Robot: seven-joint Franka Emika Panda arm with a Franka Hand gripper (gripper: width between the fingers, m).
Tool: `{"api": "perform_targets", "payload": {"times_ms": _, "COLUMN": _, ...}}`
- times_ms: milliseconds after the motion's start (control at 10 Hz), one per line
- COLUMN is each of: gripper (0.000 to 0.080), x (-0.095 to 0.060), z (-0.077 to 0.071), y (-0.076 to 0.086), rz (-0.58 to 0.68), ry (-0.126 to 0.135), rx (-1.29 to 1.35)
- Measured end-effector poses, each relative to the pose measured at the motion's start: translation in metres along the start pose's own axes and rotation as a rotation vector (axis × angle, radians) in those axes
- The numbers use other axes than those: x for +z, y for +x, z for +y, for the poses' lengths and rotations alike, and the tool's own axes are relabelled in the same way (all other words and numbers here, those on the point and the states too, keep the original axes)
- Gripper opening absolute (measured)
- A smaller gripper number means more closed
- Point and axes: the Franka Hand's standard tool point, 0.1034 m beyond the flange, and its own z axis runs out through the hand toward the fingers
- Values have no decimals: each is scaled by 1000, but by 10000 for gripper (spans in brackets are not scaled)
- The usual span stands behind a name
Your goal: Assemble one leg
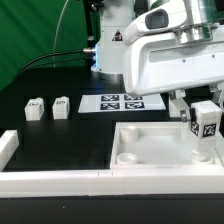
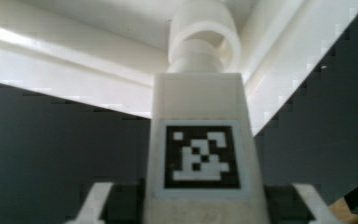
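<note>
My gripper (image 1: 204, 108) is shut on one leg (image 1: 205, 128), a small white block with a black-and-white tag, and holds it upright. Its lower end stands at the corner socket of the white tabletop tray (image 1: 140, 152) on the exterior view's right. In the wrist view the leg (image 2: 202, 110) runs from between my fingers (image 2: 105, 200) to the round socket (image 2: 202, 45), and my gripper (image 2: 202, 208) clamps its near end. Two more legs (image 1: 35, 108) (image 1: 62, 106) lie on the dark table at the exterior view's left.
The marker board (image 1: 122, 101) lies behind the tray, near the arm's base. A long white border bar (image 1: 55, 181) runs along the front edge, and another piece (image 1: 8, 148) stands at the far left. The arm's white body (image 1: 170, 55) hangs over the tray's right side.
</note>
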Motion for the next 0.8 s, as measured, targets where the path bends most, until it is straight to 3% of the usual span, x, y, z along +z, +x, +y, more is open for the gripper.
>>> {"api": "perform_targets", "payload": {"times_ms": 400, "gripper": 294, "x": 1, "z": -5, "y": -2, "rz": 22, "ry": -3, "rx": -5}}
{"api": "perform_targets", "payload": {"times_ms": 800, "gripper": 294, "x": 12, "z": -8, "y": -7, "rz": 38, "ry": -4, "rx": -8}}
